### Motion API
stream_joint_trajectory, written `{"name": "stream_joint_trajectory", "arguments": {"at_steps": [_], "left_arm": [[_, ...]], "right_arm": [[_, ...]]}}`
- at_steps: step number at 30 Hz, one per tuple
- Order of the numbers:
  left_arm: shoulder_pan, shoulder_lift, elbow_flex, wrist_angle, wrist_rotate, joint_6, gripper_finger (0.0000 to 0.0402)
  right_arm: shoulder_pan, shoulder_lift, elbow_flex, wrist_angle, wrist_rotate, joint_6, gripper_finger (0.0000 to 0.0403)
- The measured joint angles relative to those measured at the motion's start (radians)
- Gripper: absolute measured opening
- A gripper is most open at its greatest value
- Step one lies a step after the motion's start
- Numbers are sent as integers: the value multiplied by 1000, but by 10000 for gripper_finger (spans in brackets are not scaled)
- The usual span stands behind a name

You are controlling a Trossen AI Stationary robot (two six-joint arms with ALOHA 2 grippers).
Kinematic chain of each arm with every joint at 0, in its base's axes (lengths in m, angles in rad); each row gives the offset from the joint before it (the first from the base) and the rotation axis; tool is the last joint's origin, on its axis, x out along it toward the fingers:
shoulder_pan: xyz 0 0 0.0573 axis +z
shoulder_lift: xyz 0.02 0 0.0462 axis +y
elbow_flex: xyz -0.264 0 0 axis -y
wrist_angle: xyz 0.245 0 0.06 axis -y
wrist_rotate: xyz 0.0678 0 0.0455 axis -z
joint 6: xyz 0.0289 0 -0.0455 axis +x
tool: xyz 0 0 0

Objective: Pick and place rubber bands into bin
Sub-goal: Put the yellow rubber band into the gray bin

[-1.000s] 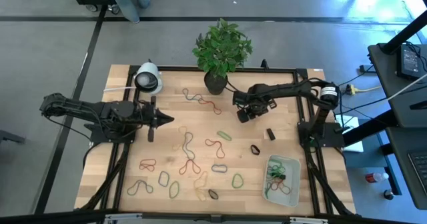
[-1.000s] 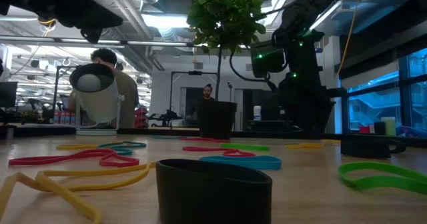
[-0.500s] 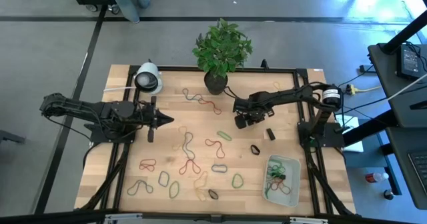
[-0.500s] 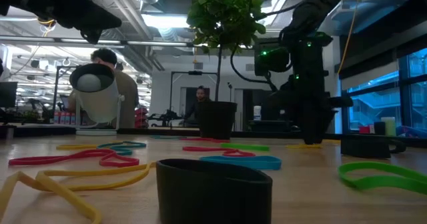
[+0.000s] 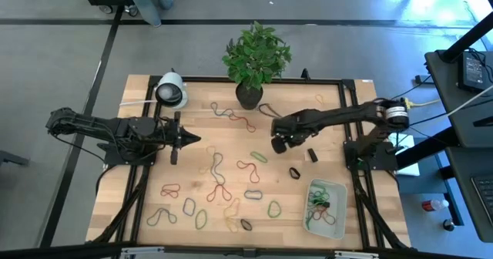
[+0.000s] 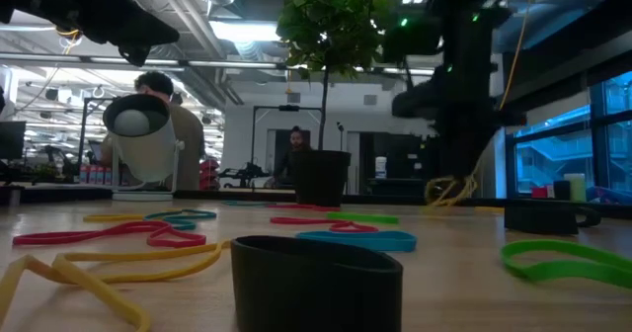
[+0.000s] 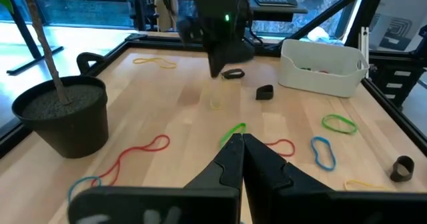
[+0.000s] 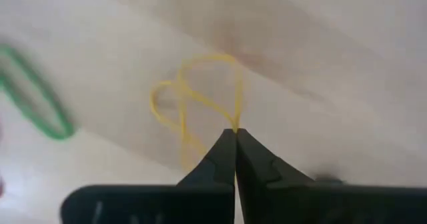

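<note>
My right gripper (image 5: 278,145) stands mid-table, right of centre, shut on a thin yellow rubber band (image 8: 200,101) that also shows under it in the low view (image 6: 449,189). Many other rubber bands lie flat on the wood, among them a green one (image 5: 259,156) and a red one (image 5: 248,167). The bin (image 5: 337,191), a pale tray at the near right, has several bands inside. My left gripper (image 5: 192,139) hovers shut over the table's left part, holding nothing; its fingers (image 7: 233,159) are closed together. My right gripper pinches one strand of the yellow band (image 8: 235,125) at the very ends of its two fingers, which come from above and point down. The band's twisted loops (image 6: 446,192) hang slack below the fingers; I cannot tell whether its lower end touches the table.
A potted plant (image 5: 248,95) stands at the far middle, a white round device (image 5: 171,91) at the far left. Two thick black bands (image 5: 295,173) (image 5: 312,154) lie between my right gripper and the bin. People stand in the room behind the table.
My right gripper has moved low over the table, a little toward the near edge, and its fingers have shut on the yellow band. It has then risen slightly, taking the band up with it.
</note>
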Motion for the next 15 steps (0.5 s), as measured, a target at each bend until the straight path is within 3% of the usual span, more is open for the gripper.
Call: {"name": "stream_joint_trajectory", "arguments": {"at_steps": [8,15], "left_arm": [[0,0,0,0,0,0,2],[0,0,0,0,0,9,2]], "right_arm": [[130,-232,4,-101,55,170,1],[335,-393,5,-136,34,387,0]]}}
